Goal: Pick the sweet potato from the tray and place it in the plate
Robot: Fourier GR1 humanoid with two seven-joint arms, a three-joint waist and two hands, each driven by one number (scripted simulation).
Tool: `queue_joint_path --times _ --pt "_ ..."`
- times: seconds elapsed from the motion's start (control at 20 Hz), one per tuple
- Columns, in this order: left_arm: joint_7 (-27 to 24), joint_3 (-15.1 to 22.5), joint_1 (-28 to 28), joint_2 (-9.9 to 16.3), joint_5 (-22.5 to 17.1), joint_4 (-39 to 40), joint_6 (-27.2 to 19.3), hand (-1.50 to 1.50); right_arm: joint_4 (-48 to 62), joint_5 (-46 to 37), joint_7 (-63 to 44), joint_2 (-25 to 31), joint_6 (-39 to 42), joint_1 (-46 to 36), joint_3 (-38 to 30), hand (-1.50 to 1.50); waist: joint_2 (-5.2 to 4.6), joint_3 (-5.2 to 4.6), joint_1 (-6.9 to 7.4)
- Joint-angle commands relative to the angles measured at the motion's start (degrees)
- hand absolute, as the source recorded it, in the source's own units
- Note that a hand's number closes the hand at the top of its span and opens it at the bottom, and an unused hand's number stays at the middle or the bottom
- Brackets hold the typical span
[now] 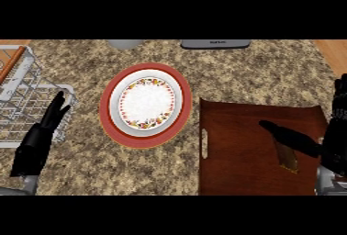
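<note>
A brown sweet potato (287, 157) lies on the dark wooden tray (237, 151) at the right. My right hand (332, 142) hovers at the tray's right edge with its thumb stretched out over the sweet potato and its fingers pointing up, not curled round anything. The plate (146, 103), white with a flowered band and a red rim, sits left of the tray in the middle of the counter. My left hand (41, 137) rests open at the left, fingers up, next to the wire rack.
A white wire dish rack (20, 92) stands at the left edge. A grey appliance (215, 44) and a pale round object (125, 44) sit at the counter's far edge. Speckled granite counter (257, 78) surrounds the plate and tray.
</note>
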State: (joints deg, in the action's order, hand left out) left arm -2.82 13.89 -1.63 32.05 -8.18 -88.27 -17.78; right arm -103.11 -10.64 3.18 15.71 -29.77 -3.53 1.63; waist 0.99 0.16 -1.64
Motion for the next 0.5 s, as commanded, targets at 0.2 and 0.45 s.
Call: queue_joint_path --times 0.2,0.45 --pt "-4.73 -3.23 6.41 1.88 0.7 3.45 0.77 0.0 -16.73 -10.76 5.45 -6.2 -7.44 21.11 10.3 -1.5 -0.62 -0.26 0.52" --pt "-5.44 -1.83 8.75 1.07 1.61 0.67 0.41 0.0 -15.73 -20.57 -5.93 0.7 -2.74 26.64 10.0 -1.5 -0.9 -0.46 1.64"
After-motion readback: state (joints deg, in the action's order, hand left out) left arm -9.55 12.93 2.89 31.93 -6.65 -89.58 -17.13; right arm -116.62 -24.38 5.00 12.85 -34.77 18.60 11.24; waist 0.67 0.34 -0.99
